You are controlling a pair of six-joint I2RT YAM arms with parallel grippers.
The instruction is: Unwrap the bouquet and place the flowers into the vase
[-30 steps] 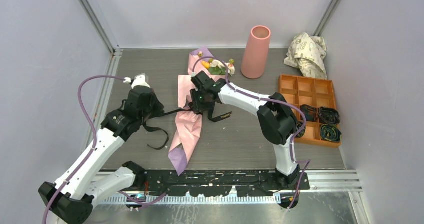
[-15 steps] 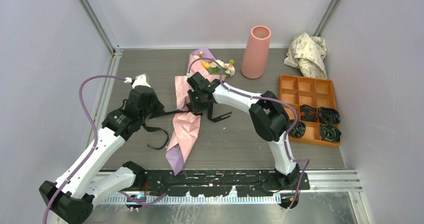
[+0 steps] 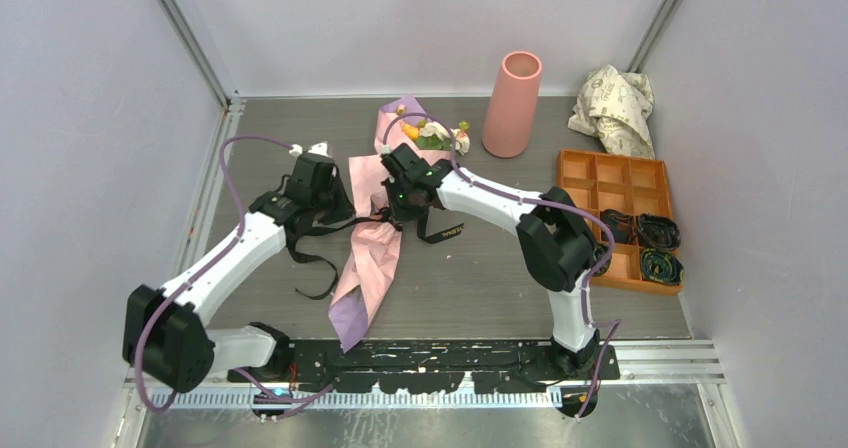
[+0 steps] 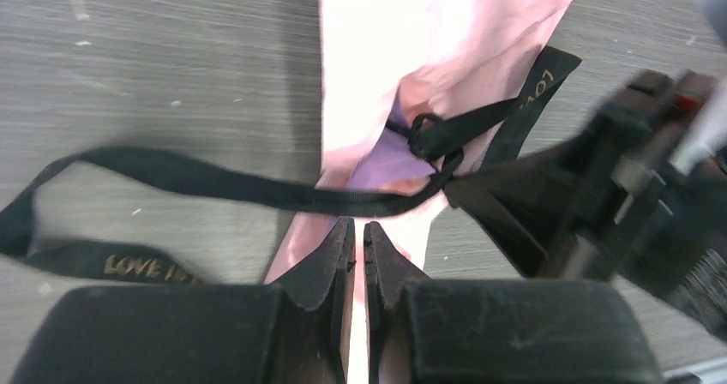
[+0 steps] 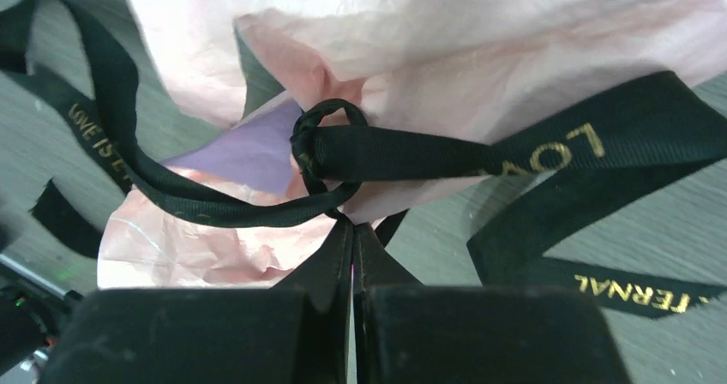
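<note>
Arms bent inward over bouquet (image 3: 372,243), right gripper (image 5: 352,234) clamped on ribbon (image 5: 403,154), left gripper (image 4: 359,231) nearly closed, empty

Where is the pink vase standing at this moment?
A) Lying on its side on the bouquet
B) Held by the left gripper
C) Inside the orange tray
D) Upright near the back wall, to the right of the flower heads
D: the vase stands upright at the back of the table, just right of the flowers, apart from the orange tray.
</note>
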